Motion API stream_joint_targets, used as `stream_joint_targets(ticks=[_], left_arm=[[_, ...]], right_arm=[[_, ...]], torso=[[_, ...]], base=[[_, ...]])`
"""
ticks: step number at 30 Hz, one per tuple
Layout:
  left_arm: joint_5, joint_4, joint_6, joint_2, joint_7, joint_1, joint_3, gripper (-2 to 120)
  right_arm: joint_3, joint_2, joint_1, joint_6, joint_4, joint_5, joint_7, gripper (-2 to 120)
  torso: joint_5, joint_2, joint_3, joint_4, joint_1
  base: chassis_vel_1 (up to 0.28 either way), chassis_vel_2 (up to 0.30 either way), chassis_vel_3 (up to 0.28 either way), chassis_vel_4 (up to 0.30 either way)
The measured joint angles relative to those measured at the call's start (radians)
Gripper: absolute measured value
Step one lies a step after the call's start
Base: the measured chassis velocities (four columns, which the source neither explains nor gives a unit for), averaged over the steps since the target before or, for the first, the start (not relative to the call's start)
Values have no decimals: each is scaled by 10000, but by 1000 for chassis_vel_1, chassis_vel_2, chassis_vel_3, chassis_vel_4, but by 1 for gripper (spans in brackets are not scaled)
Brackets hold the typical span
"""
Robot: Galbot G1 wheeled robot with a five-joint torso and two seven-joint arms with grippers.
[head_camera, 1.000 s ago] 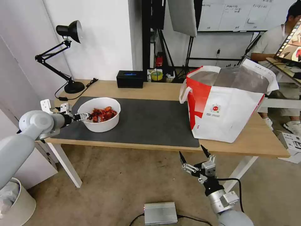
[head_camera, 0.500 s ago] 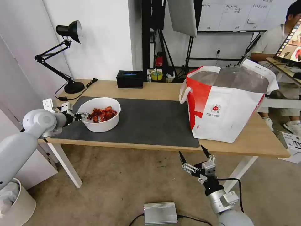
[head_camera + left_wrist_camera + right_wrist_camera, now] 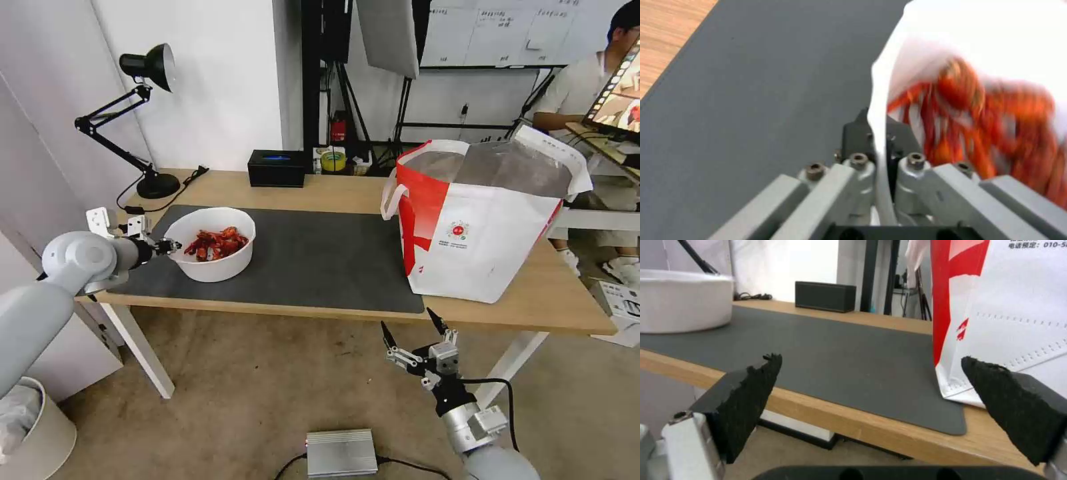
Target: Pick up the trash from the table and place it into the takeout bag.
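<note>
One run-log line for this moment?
left gripper: shut on white bowl rim, on mat | right gripper: open, below table edge | takeout bag: upright

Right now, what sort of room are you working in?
Probably an office or lab used for recording: a table with a desk lamp, a whiteboard on the back wall, and stands on tripod legs behind the table.

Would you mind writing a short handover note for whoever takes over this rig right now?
Left claw: shut on the rim of the white bowl of red shells, at the mat's left end.
Right claw: open, idle below the table's front edge.
Takeout bag: upright and open at the table's right end.
Done: bowl gripped.
Left: lift the bowl into the bag.
</note>
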Motion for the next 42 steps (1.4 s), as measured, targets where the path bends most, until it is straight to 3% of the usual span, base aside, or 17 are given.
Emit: stream_joint_targets(ticks=[10,22,27,30,42], left_arm=[[-940,-552,90,374,-605,94,-431,0],[-1998,-1857,-71,194,-1519,-971,-267,0],[-2411,-2202,-241,109,-1703,-2057,499,0],[-2576,-2063,-313,-195,-1860,-2937,1225,0],[-2878,-1435,-872,-1510,-2248,-5132,2872,0]], right_arm=[[0,0,0,0,0,0,0,100],[0,0,0,0,0,0,1,100],[0,0,0,0,0,0,0,100],[0,0,0,0,0,0,0,100],[0,0,0,0,0,0,0,100]], torso=[[0,0,0,2,0],[1,0,1,0,0],[3,0,1,1,0],[2,-1,2,-1,1],[1,-1,2,0,1]], base=[[0,0,0,0],[0,0,0,0],[0,0,0,0],[0,0,0,0],[0,0,0,0]])
